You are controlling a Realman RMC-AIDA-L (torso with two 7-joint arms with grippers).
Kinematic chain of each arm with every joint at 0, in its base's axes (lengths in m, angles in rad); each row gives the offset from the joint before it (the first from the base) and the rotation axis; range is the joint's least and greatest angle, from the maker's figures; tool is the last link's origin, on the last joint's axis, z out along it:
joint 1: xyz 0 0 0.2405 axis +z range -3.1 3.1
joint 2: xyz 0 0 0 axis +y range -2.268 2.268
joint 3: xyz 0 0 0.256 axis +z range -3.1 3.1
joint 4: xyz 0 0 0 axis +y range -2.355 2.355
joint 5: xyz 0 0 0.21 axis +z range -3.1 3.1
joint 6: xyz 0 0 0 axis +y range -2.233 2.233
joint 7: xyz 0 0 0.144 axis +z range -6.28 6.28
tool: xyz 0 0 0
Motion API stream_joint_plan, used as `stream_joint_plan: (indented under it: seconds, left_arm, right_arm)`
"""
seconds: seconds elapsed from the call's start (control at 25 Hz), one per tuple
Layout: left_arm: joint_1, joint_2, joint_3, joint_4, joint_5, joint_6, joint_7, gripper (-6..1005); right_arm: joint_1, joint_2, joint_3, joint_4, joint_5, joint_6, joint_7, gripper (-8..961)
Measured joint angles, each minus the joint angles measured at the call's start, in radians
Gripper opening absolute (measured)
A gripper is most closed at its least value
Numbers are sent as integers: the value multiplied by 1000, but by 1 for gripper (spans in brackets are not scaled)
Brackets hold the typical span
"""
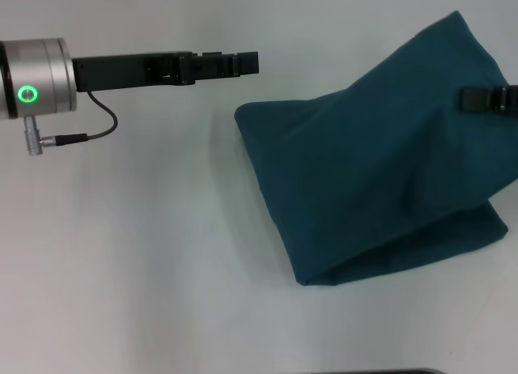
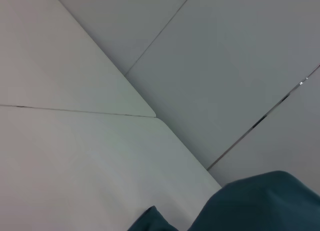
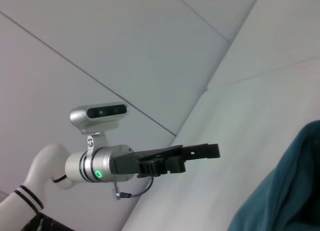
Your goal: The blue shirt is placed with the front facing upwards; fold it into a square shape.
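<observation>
I see the dark teal-blue cotton shirt (image 1: 380,163) on the right half of the white table (image 1: 146,252), bunched into a slanted, doubled-over heap — one layer draped across another, the lower layer poking out along the near right edge. No lettering shows, so I can't tell which face is up.

The right gripper (image 1: 490,99) only just enters the head view at the far right edge, over the upper part of the cloth. It appears to sit against the fabric, but I cannot tell whether it is clamped on it or let go.

The left gripper (image 1: 231,63) hangs above bare table, well apart from the shirt's left corner. It carries nothing, and its fingers (image 3: 207,151) look drawn together rather than spread.

My worry is the shape. The edges run diagonally, not parallel, so any further fold risks locking in a skewed wedge instead of a square. If the right gripper lifts or drags with only one layer pinched, the top layer could slide off the lower one. The shirt also lies near the table's right side — a pull that way might trail it over the edge.
</observation>
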Motion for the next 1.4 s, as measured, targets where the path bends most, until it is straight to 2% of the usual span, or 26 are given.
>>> stream_joint_plan:
  seconds: [0.2,0.44,1.4]
  left_arm:
    - [0,0,0,0,0,0,0,961]
    - [-1,0,0,0,0,0,-2,962]
    - [-2,-4,8,0,0,3,-12,961]
  right_arm:
    - [-35,-12,1,3,-10,22,1,77]
    - [-54,-16,2,4,-49,65,0,77]
    - [-69,-16,-7,33,-194,211,1,82]
